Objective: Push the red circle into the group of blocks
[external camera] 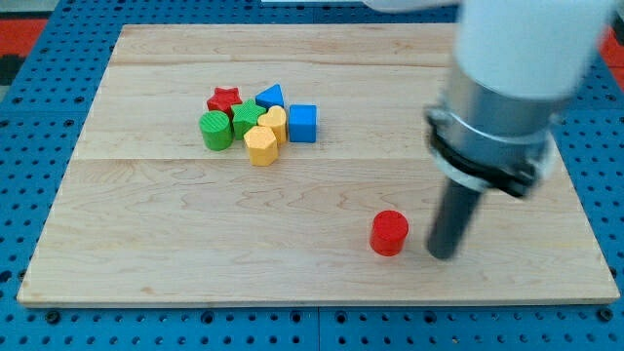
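Observation:
The red circle [389, 233] stands alone on the wooden board, right of centre near the view's bottom. My tip [444, 255] is down on the board just to the right of it, a small gap apart. The group of blocks sits at the upper left: a red star [224, 98], a blue triangle [271, 96], a blue cube [302, 123], a green cylinder [215, 130], a green block [246, 117], and two yellow blocks [274, 122] [261, 144], all packed close together.
The wooden board [146, 244] lies on a blue pegboard surface [39, 107]. The arm's grey and white body [507, 88] hangs over the board's right side and hides part of it.

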